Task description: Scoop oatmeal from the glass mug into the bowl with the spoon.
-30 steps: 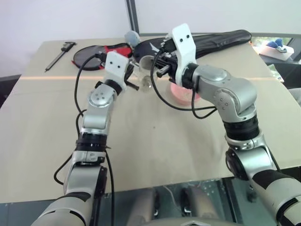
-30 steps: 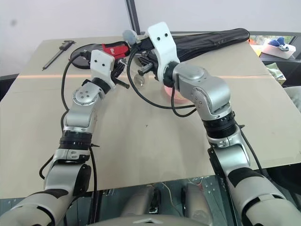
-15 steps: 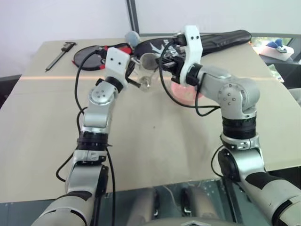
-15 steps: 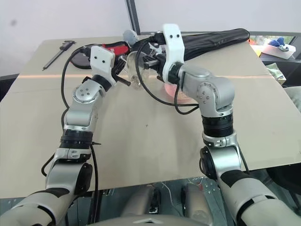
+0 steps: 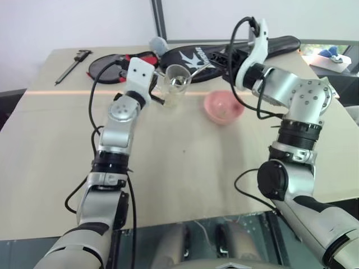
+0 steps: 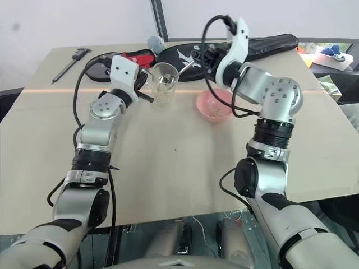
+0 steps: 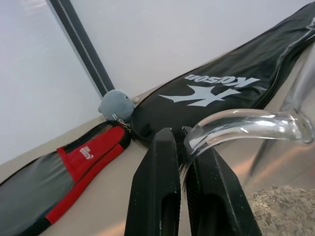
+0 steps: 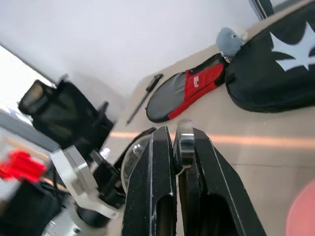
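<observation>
Just swung out to the right and rolled over at the wrist with the right claw (image 8: 179, 132), away from a crowded spot close beside the mug a second ago. Leaves the bowl (image 5: 223, 107) uncovered, pink and upright on the tabletop (image 5: 185, 168), just right of the glass mug (image 5: 175, 85) and apart from it. Clamped tight on the spoon (image 5: 200, 68), fingers together on the thin handle, with the small end reaching left to the mug's mouth. Hard to tell whether inside the rim there or just above it. Pinched on the mug's handle with the left claw (image 7: 178, 135), fingers squeezed onto the glass, holding it upright at the far middle of the tabletop. Shows the oatmeal (image 7: 280, 206) as a pale heap low in the mug; looks like a thin scatter of flakes in the bowl too, though not certain.

Against a second ago: much the same for the mug and left arm, barely moved; bowl then half hidden under the right forearm, now in plain sight; right claw then close beside the mug, now higher and further right.

Reads as the gap between scoops, probably lining up for another dip. Means plenty left to move, judging by the heap in the mug. Calls for a steady mug and a level spoon on the way across, or risks flakes on the tabletop
</observation>
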Action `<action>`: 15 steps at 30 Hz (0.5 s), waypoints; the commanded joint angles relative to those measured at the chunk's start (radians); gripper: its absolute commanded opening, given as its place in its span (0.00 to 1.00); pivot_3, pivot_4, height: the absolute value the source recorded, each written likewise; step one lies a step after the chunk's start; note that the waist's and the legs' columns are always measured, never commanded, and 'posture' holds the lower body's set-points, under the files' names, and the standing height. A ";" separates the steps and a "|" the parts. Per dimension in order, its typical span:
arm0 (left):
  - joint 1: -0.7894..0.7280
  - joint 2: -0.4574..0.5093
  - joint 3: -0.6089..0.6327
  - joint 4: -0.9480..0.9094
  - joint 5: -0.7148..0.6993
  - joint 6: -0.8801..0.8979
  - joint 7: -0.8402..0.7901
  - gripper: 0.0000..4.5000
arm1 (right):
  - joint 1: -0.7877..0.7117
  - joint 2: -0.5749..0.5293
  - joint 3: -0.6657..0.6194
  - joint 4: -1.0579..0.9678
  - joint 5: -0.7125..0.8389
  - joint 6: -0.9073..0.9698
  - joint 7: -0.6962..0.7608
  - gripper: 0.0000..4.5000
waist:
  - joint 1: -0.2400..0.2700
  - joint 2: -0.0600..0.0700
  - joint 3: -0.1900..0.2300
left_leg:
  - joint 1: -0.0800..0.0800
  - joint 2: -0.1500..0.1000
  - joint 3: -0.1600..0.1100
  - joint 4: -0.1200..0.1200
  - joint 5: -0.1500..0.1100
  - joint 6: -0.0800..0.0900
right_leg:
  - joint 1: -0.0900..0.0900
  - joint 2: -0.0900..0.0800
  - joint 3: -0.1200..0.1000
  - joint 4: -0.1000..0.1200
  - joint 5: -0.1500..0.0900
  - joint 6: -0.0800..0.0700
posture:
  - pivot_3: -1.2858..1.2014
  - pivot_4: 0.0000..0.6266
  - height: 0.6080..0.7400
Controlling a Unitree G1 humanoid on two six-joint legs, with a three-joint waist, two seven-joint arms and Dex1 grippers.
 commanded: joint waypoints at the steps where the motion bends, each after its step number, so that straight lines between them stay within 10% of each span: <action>1: -0.064 -0.008 0.001 0.013 0.009 -0.060 0.016 0.01 | -0.031 -0.029 -0.050 0.031 0.039 -0.008 -0.054 0.00 | 0.000 0.000 0.000 | 0.000 0.000 0.000 0.000 0.000 0.000 | 0.000 0.000 0.000 0.000 0.000 0.000 | 0.52 0.24 1.00; 7: -0.147 -0.036 -0.029 0.151 0.036 -0.148 0.014 0.01 | -0.025 -0.096 -0.062 0.117 0.033 -0.051 -0.098 0.00 | -0.001 0.000 0.000 | 0.000 0.000 0.001 0.000 0.000 0.000 | 0.000 0.000 0.001 0.000 0.000 0.000 | 0.52 0.24 1.00; 15: -0.207 -0.065 -0.052 0.244 0.043 -0.254 0.004 0.01 | 0.084 -0.218 0.459 -0.071 -0.255 -0.293 0.134 0.00 | -0.007 0.000 0.000 | -0.002 0.001 0.005 -0.001 0.000 0.000 | -0.005 0.001 0.005 0.002 0.000 0.000 | 0.52 0.24 1.00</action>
